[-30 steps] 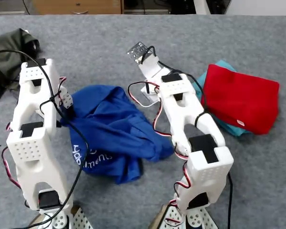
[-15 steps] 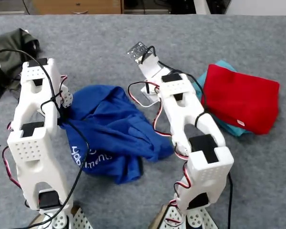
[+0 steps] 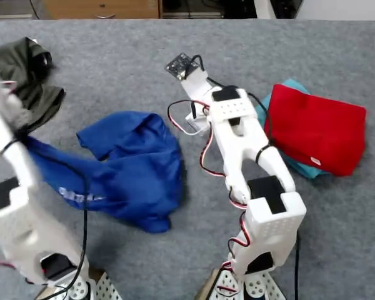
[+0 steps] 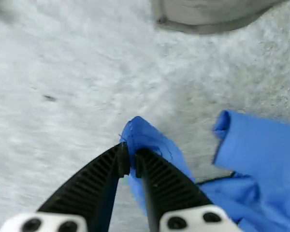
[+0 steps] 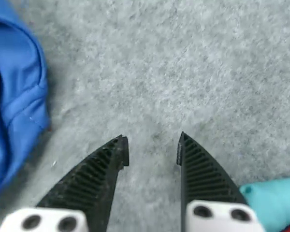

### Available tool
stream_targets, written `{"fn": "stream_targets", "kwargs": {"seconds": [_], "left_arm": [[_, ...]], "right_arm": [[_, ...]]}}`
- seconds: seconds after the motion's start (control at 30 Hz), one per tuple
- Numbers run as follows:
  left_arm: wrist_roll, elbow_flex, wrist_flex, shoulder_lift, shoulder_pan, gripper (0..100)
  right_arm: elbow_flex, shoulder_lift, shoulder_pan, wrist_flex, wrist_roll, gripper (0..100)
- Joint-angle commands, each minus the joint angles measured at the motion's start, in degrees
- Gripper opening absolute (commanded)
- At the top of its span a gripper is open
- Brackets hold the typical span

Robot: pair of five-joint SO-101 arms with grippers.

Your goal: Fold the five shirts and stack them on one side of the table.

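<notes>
A grey felt-covered desk [image 3: 112, 56] seen from above, with two white robot arms rising from its near edge.

At the far left corner lies a crumpled dark olive shirt [image 3: 25, 72]. Just in front of it stands the left arm [image 3: 12, 206], leaning out toward the desk's left edge and blurred in the picture. Its wrist camera shows the left hand [image 4: 132, 159] with both black ribbed fingers [image 4: 157, 181] pinched together on a corner of the blue shirt [image 3: 128, 169]. That corner is lifted above the grey surface, with the olive shirt's hem beyond it.

The blue shirt is left of centre, between the two arms. It is unfolded and rumpled, with one end pulled out in a long strip to the left arm. White print shows on the strip.

Right of centre, the right arm [image 3: 250, 169] stretches away from the near edge, looped with red and black wires. The right hand [image 5: 152, 150] hangs with its fingers spread apart, gripping nothing, over bare grey desk. The blue shirt's edge is on one side of it and a bit of teal cloth on the other.

Toward the desk's right side, a folded red shirt [image 3: 315, 128] rests on a teal shirt [image 3: 294, 164] that peeks out beneath it. The pair sits just beside the right arm.
</notes>
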Motion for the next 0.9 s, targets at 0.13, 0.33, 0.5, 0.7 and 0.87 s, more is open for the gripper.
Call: {"fn": "stream_targets", "kwargs": {"seconds": [0.13, 0.33, 0.5, 0.7, 0.87], "left_arm": [[-12.0, 6.6, 0.7, -16.5, -11.9, 2], [-12.7, 6.7, 0.5, -17.7, -22.2, 2], [-14.4, 9.8, -1.1, -16.6, -26.7, 2], [-14.6, 15.2, -4.9, -14.2, -30.4, 2], [-14.6, 17.7, -5.3, -13.8, -30.2, 2]], "right_arm": [[-9.4, -0.9, -9.7, 14.8, 5.9, 17.3], [-16.8, -0.9, -17.6, 25.3, 10.3, 17.3], [-22.3, -0.9, -25.9, 32.8, 12.6, 17.3], [-23.2, 3.5, -34.7, 30.9, 15.8, 17.3], [-27.5, 15.3, -35.2, 26.4, 15.7, 17.5]]}}
